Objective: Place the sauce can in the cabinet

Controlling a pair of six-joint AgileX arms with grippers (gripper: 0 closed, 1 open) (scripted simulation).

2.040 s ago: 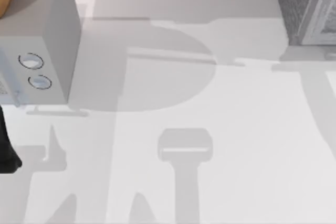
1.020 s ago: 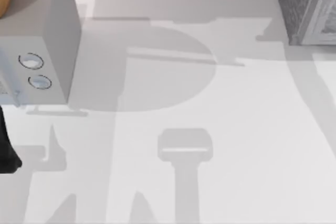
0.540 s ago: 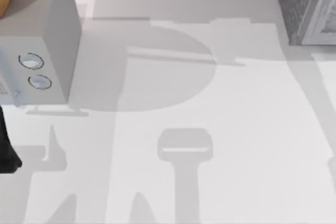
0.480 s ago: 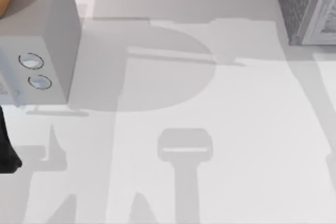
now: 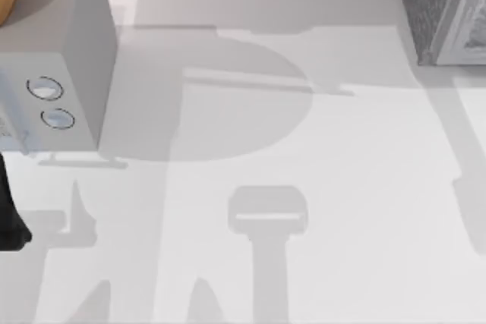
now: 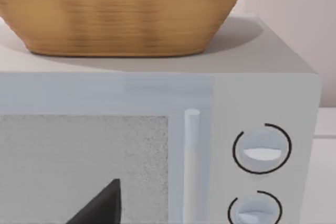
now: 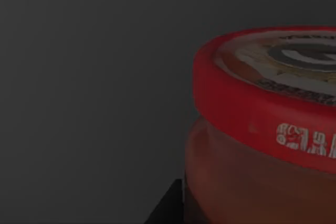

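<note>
The white table (image 5: pixel 342 187) lies mostly bare under the overhead camera, crossed by grey shadows. At its far right corner stands the cabinet (image 5: pixel 429 5), a dark speckled stone-textured box with a lighter framed front panel facing the near side.

Well apart from the cabinet, across the table at its far left, stands a smooth pale grey box (image 5: pixel 76 73) like a microwave, with two round ringed knobs (image 5: pixel 44 89) on its front. On top of that box sits a woven tan basket (image 6: pixel 126 9), seen large in the left wrist view, along with the box's speckled door window and its upright pale handle (image 6: pixel 191 166). A dark part of the left arm (image 5: pixel 9 218) shows at the table's left edge, on the near side of the pale box and far from the cabinet. A dark pointed piece sits low in the left wrist view before the door window; I cannot tell whether the left gripper's fingers are apart or together.

The right wrist view is dim, with a plain dark grey surface behind. Close to that camera is the sauce can (image 7: pixel 262 145): a red rim around a printed top and a red-orange body below. A dark edge shows at its foot. I cannot tell where the can stands relative to the cabinet, nor whether the right gripper's fingers are clamped on it.
</note>
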